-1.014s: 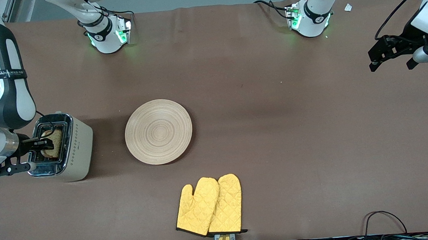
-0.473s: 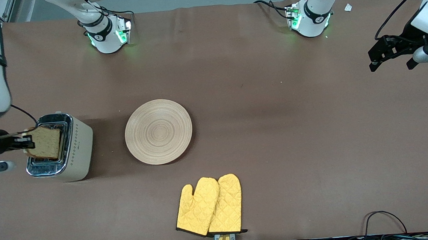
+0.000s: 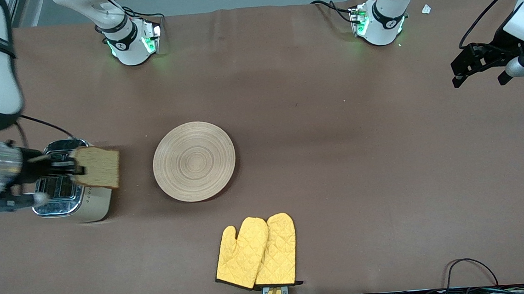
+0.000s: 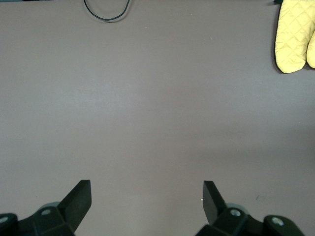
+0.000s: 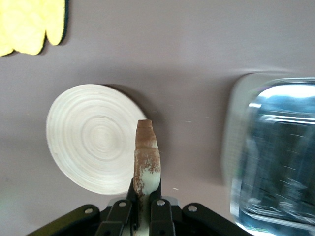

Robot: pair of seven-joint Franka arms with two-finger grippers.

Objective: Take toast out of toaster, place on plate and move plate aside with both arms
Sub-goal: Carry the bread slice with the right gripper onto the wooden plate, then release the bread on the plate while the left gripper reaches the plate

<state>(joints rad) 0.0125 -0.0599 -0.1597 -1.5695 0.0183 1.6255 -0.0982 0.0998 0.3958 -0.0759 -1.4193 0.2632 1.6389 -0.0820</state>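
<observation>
Toast (image 3: pixel 99 167) is sitting clamped by one edge in the right gripper (image 3: pixel 75 168), up in the air over the plate-side edge of the toaster (image 3: pixel 70 204), so it's clear of the slots. From the right wrist view you're looking straight down the thin edge of the slice (image 5: pixel 146 162), with the two fingers pinching it flat from both sides.

What matters for the next bit: the plate (image 3: pixel 194 161) is lying beside the toaster, toward the left arm's end of the table, and the slice is sticking out of the jaws pointing that same way. So the toast is basically leading the gripper toward the plate. My guess is the arm just needs to be carrying it sideways over the bare gap of table until it's hanging over the wood, then lowering. The slice is being held on edge, so it probably wants tipping flat before letting go, or it could flop off the rim.

Left gripper (image 3: pixel 478 76) is waiting way out at its own end of the table, well apart from everything. Its jaws are standing wide apart with nothing between them, and the left wrist view is showing both fingertips (image 4: pixel 81 194) over bare table. The right arm is clearly the nearer one to the plate.

Yellow oven mitts (image 3: pixel 256 252) are lying nearer the front camera than the plate, out of the way.
</observation>
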